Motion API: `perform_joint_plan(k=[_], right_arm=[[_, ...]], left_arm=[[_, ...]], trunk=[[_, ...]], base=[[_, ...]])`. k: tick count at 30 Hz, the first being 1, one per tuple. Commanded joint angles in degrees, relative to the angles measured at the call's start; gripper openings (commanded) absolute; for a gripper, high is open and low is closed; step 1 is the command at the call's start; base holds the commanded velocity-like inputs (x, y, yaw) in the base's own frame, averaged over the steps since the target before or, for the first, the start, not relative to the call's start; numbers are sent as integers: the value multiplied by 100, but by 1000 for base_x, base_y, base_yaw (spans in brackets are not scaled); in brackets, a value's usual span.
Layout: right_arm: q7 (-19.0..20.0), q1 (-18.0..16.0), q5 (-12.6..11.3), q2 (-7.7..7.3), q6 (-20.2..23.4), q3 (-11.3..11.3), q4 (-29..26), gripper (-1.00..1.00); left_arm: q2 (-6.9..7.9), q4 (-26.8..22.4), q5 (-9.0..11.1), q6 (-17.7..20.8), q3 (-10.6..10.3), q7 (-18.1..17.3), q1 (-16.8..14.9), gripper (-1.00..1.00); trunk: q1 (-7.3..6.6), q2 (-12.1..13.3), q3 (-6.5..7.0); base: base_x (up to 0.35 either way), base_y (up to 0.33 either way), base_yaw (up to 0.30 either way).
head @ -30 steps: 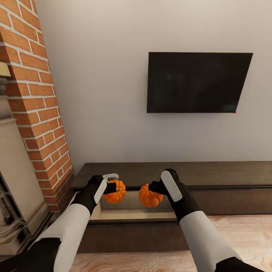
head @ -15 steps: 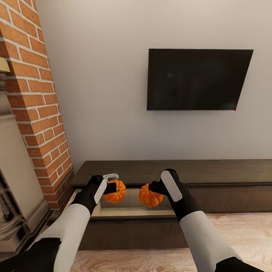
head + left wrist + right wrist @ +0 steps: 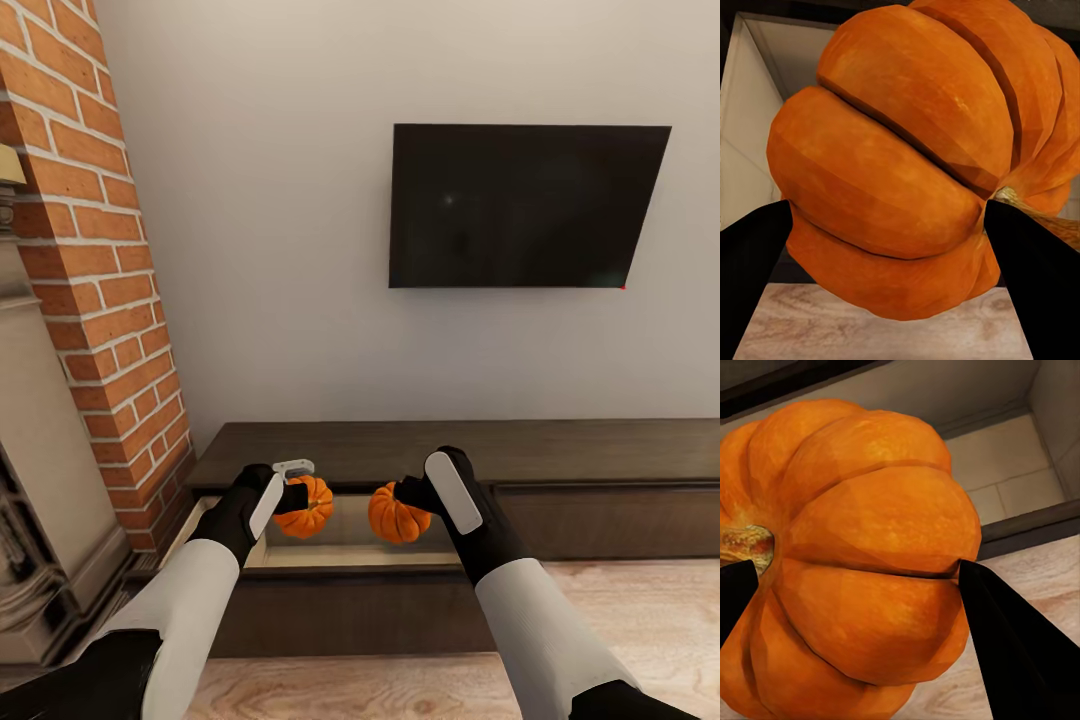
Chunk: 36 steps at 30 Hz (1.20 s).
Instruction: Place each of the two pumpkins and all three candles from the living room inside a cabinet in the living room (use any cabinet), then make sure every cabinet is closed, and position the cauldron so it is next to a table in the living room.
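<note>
Both pumpkins gripped & held side by side over the open drawer (image 3: 300, 570) of the cabinet (image 3: 560, 455) (pale inside visible below). Left gripper (image 3: 297, 497) clamped on left pumpkin (image 3: 306, 506), approx 7 o'clock in head view; right gripper (image 3: 408, 496) clamped on right pumpkin (image 3: 397, 514), approx 6 o'clock.

A living room — wall-mounted television (image 3: 525, 207), brick fireplace (image 3: 95, 280), low cabinet (image 3: 560, 455).
</note>
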Motion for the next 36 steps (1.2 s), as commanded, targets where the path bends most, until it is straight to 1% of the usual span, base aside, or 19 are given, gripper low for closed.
perform_joint_plan(k=[1, 6, 14, 27, 36], right_arm=[[14, 0, -8, 0, -12, 1, 0, -100], [14, 0, -8, 0, -18, 10, 0, -100], [14, 0, -8, 0, -23, 27, 0, -100], [14, 0, -8, 0, -36, 30, 34, -100], [14, 0, -8, 0, -34, 28, 61, -100]], left_arm=[[0, 0, -4, 2, -2, 9, 0, -100], [0, 0, -4, 5, -2, 9, 0, -100], [-9, 0, -6, 8, -2, 9, 0, -100], [-9, 0, -4, 2, 0, 9, 0, -100], [-17, 0, -4, 4, -2, 9, 0, -100]], trunk=[[0, 0, 0], [0, 0, 0], [0, 0, 0], [0, 0, 0], [198, -361, -161]], base=[[0, 0, 0], [10, 0, 0], [139, 0, 0], [6, 0, 0], [0, 0, 0]])
